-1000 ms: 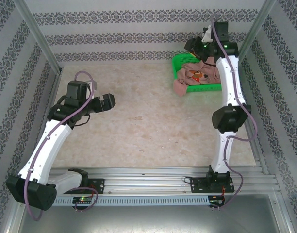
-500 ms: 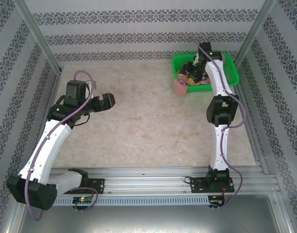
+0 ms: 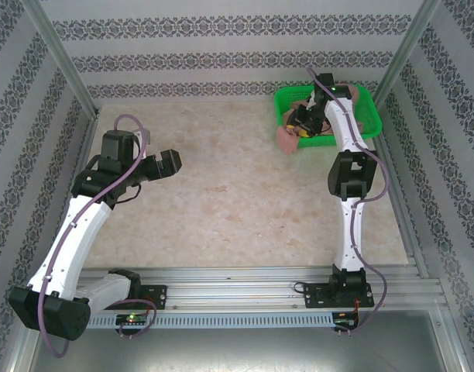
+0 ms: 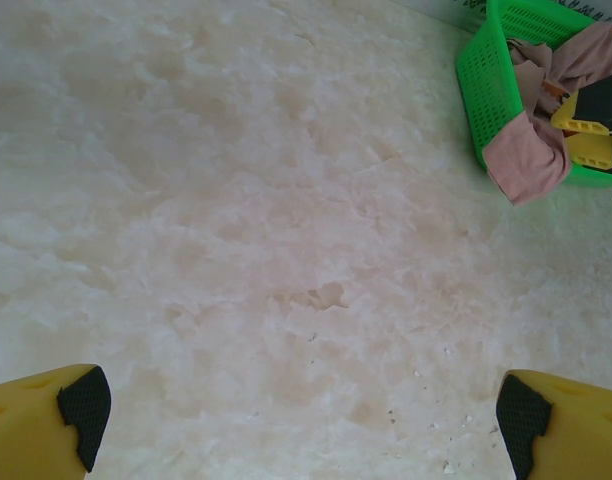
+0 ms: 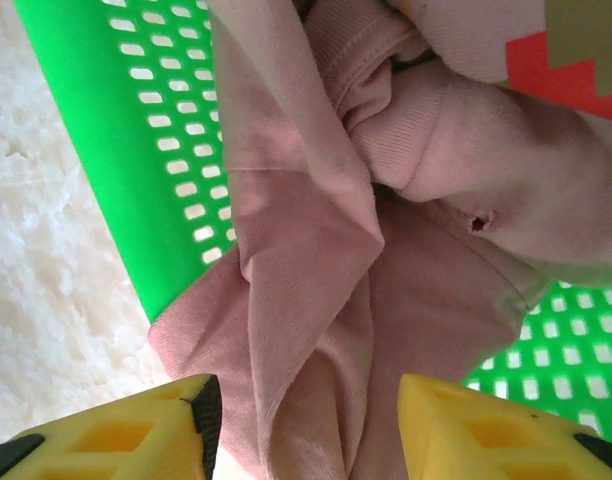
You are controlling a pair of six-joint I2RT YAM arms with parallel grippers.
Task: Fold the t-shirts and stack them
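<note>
T-shirt (image 5: 386, 230): dusty pink, crumpled in a heap inside the green mesh basket (image 3: 282, 105), not folded. A blocky orange-red print (image 5: 576, 50) shows at the top of the heap in my right wrist view. One flap of the t-shirt (image 3: 287, 139) hangs over the basket's near-left corner and rests on the counter (image 3: 221, 201)

Basket: sits at the far right corner of the counter, close to the patterned back wall

Right jaws: down in the basket, on the heap's left side. Yellow fingers (image 5: 466, 420) stand one on each side of a hanging fold of pink cloth, which fills the gap between them. Cannot tell whether they pinch the fold or merely straddle it

Left jaws: released, spread wide. Black-padded fingertips (image 4: 81, 405) sit at the two lower corners of my left wrist view, nothing between them. They hover over bare counter on the left side, well apart from the basket. From that wrist the basket (image 4: 483, 90) and the overhanging flap (image 4: 526, 160) show at upper right, across open marbled counter (image 4: 236, 200)
</note>
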